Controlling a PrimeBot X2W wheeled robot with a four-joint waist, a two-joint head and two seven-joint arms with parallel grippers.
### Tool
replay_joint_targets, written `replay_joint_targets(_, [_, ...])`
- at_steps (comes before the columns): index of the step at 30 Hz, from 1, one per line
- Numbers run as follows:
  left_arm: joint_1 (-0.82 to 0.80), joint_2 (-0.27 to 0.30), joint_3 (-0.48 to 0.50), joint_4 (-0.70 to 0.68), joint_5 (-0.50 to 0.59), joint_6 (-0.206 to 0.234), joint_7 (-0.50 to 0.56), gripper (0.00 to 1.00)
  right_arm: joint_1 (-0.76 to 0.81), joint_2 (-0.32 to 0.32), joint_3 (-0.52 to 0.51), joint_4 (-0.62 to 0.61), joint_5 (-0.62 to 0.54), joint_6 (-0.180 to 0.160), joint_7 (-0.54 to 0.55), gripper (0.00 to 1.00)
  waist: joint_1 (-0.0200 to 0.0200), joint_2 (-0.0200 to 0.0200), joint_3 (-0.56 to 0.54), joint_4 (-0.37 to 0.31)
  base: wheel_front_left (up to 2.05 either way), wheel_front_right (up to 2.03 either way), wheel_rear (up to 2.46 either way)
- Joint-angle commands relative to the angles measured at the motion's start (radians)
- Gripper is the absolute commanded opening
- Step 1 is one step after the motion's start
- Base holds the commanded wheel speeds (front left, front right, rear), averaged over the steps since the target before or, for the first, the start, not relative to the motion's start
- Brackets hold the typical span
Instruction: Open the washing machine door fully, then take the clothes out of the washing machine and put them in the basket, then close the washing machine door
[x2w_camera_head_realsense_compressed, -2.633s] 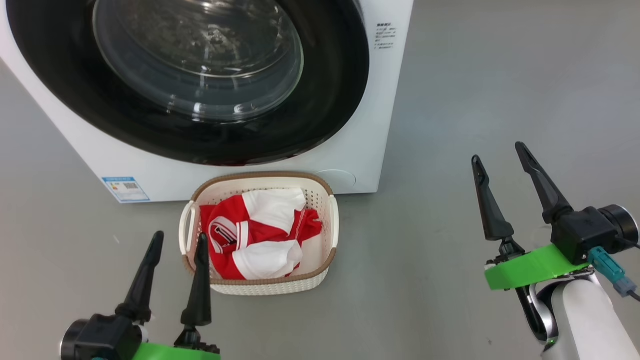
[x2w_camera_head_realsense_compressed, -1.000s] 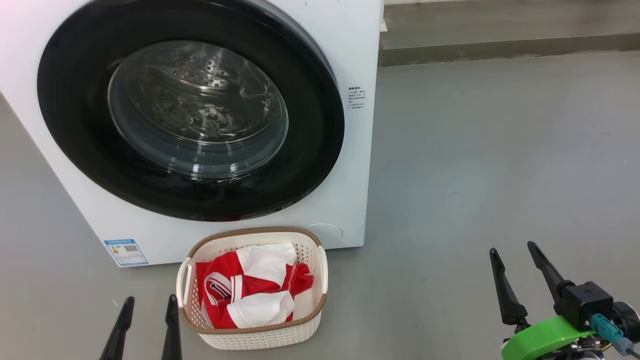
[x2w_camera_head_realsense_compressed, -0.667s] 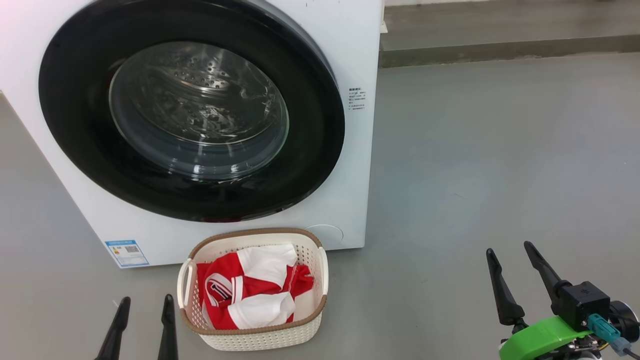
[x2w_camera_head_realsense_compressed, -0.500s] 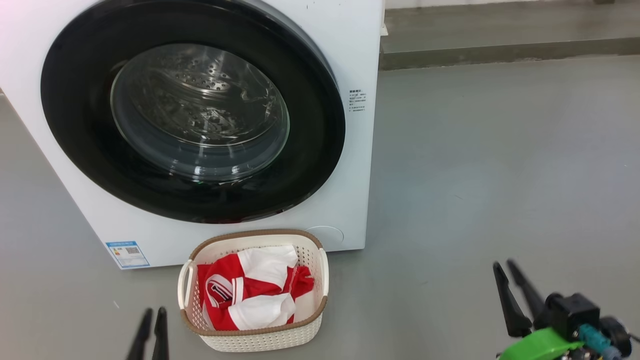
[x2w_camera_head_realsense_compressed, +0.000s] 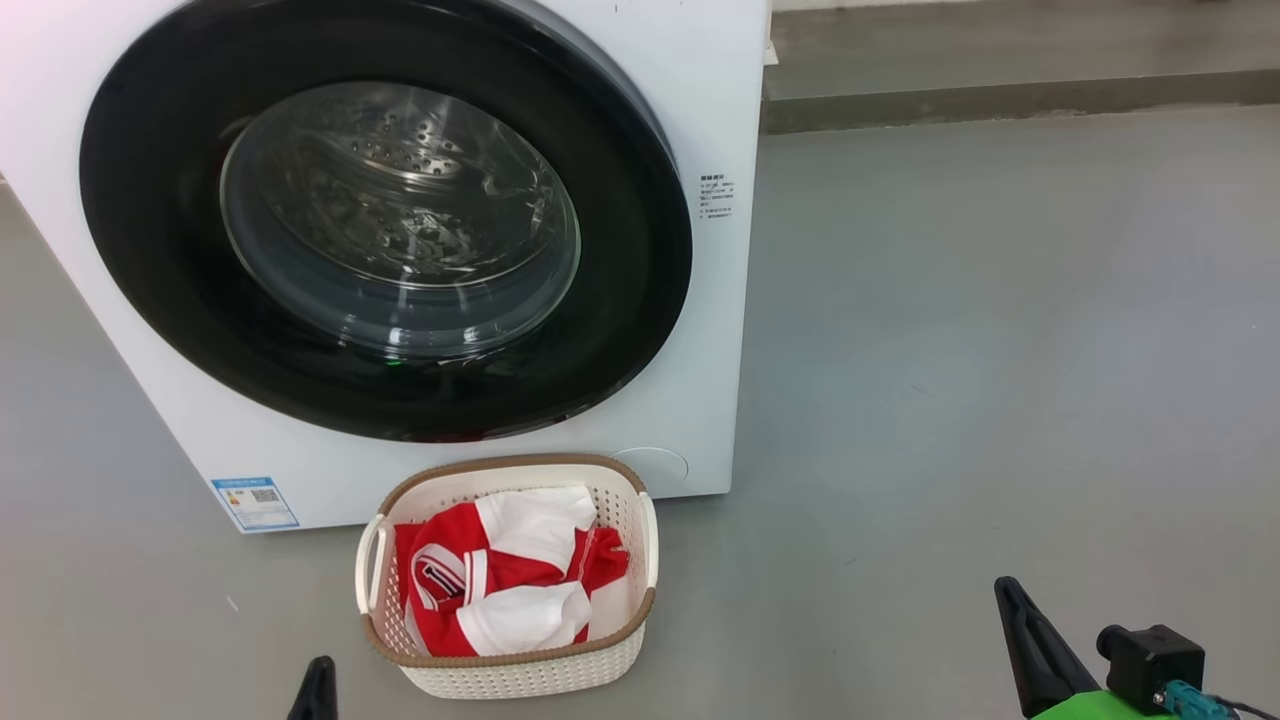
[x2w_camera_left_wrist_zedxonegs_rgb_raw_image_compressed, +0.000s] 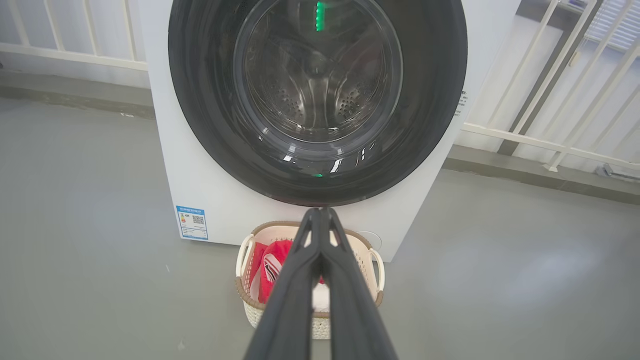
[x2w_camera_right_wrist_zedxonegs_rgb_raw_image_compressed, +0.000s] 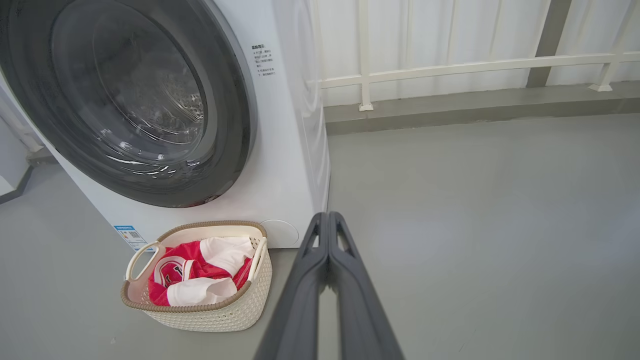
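The white washing machine (x2w_camera_head_realsense_compressed: 705, 330) stands at the left with its round black-rimmed door (x2w_camera_head_realsense_compressed: 385, 215) shut against its front; the steel drum shows through the glass. On the floor in front sits the cream basket (x2w_camera_head_realsense_compressed: 520, 675) holding the red and white clothes (x2w_camera_head_realsense_compressed: 505, 580). My left gripper (x2w_camera_left_wrist_zedxonegs_rgb_raw_image_compressed: 320, 215) is shut and holds nothing, low at the bottom edge of the head view, left of the basket. My right gripper (x2w_camera_right_wrist_zedxonegs_rgb_raw_image_compressed: 327, 216) is shut too, with nothing in it, well to the right of the basket (x2w_camera_right_wrist_zedxonegs_rgb_raw_image_compressed: 220, 315) and low over the floor.
Grey floor (x2w_camera_head_realsense_compressed: 1000, 350) stretches open to the right of the machine. A low concrete kerb (x2w_camera_head_realsense_compressed: 1000, 95) and a white railing (x2w_camera_right_wrist_zedxonegs_rgb_raw_image_compressed: 450, 67) run along the back. A blue label (x2w_camera_head_realsense_compressed: 254, 502) marks the machine's lower left front.
Both grippers have gone from open to shut and dropped lower in the head view. Door, basket and clothes have not moved.
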Motion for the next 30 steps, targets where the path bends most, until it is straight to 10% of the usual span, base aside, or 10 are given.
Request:
replay_joint_targets(1, [-0.036, 0.008, 0.014, -0.02, -0.028, -0.011, 0.003, 0.0, -0.04, -0.008, -0.007, -0.03, 0.028, 0.0, 0.006, 0.0, -0.0001, 0.0, 0.002, 0.0, 0.0, 0.0, 0.0])
replay_joint_targets(30, [-0.096, -0.004, 0.049, 0.015, -0.343, -0.053, 0.085, 0.0, -0.072, -0.015, -0.019, -0.051, 0.372, -0.001, 0.086, 0.0, -0.0002, 0.0, 0.023, 0.006, 0.0, 0.0, 0.0])
